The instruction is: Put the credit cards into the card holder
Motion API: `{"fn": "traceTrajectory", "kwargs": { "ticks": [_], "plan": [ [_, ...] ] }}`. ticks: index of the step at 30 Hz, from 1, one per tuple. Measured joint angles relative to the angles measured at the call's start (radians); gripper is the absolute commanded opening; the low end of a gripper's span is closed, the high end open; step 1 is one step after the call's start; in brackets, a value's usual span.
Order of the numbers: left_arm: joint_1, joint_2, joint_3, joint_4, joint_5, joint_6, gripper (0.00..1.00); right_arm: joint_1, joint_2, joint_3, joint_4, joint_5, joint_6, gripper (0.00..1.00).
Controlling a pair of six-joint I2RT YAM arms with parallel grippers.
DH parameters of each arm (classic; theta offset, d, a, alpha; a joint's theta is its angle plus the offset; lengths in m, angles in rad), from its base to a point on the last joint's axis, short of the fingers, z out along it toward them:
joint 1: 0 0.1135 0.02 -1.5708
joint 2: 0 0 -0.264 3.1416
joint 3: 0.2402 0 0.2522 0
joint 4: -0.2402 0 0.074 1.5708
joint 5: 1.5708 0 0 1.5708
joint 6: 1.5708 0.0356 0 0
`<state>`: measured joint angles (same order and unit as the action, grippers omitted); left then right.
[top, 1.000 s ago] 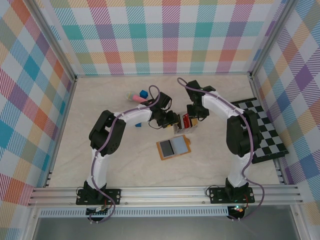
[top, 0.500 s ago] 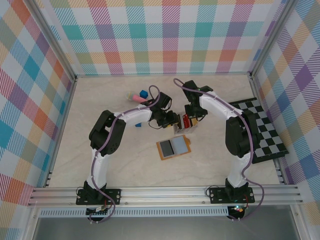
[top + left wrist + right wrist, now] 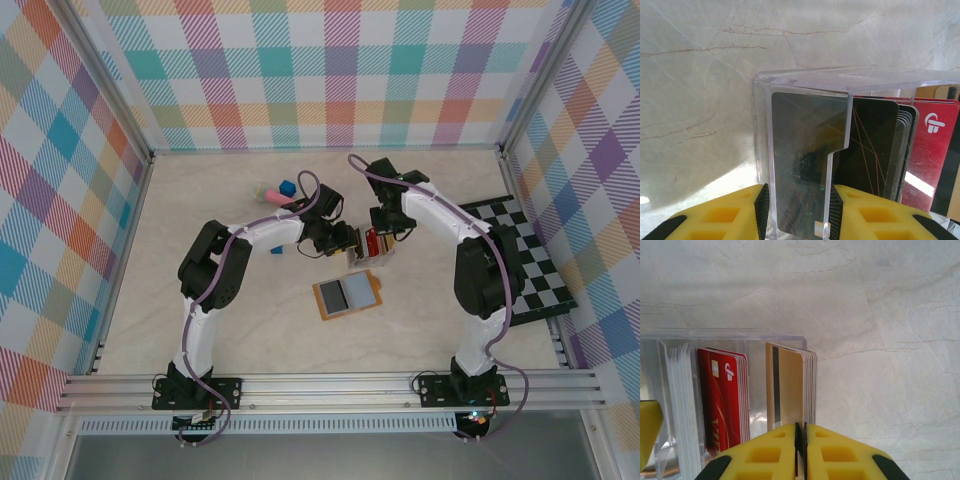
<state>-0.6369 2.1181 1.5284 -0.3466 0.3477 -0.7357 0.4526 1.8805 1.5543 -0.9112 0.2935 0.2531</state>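
The credit cards stand on edge in a clear plastic rack (image 3: 367, 256) in mid-table: a red stack (image 3: 725, 395), a tan stack (image 3: 787, 385) and dark cards (image 3: 875, 145). My left gripper (image 3: 797, 210) is shut on the rack's end wall (image 3: 800, 85), one pad on each side. My right gripper (image 3: 801, 450) reaches down from the far side, its jaws pinched on the edge of a tan card with a black stripe. The card holder (image 3: 347, 294) lies open and flat on the table just in front of the rack, grey cards showing in it.
A black-and-white chequered board (image 3: 530, 260) lies at the right edge. A blue cube (image 3: 287, 187) and a pink piece (image 3: 268, 191) sit at the back left. Both arms (image 3: 250, 235) meet over the rack; plaid walls (image 3: 320, 70) enclose the table.
My right gripper has closed its jaws onto the tan card and shifted slightly. The left gripper and the rack have stayed put.
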Motion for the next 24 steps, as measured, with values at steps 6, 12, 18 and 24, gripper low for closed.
{"fn": "traceTrajectory", "kwargs": {
  "ticks": [6,12,18,24],
  "plan": [
    [0.000,0.000,0.000,0.000,0.000,0.000,0.39,-0.001,-0.041,0.000,0.001,-0.059,0.001,0.05],
    [0.000,-0.002,-0.010,0.005,-0.001,0.008,0.46,-0.021,-0.082,-0.016,0.020,-0.156,0.026,0.02],
    [0.003,-0.078,-0.080,0.012,-0.019,0.018,0.59,-0.087,-0.240,-0.133,0.102,-0.328,0.074,0.01],
    [0.022,-0.301,-0.266,0.173,0.020,-0.039,0.64,-0.148,-0.405,-0.330,0.263,-0.593,0.171,0.02]
  ]
}}
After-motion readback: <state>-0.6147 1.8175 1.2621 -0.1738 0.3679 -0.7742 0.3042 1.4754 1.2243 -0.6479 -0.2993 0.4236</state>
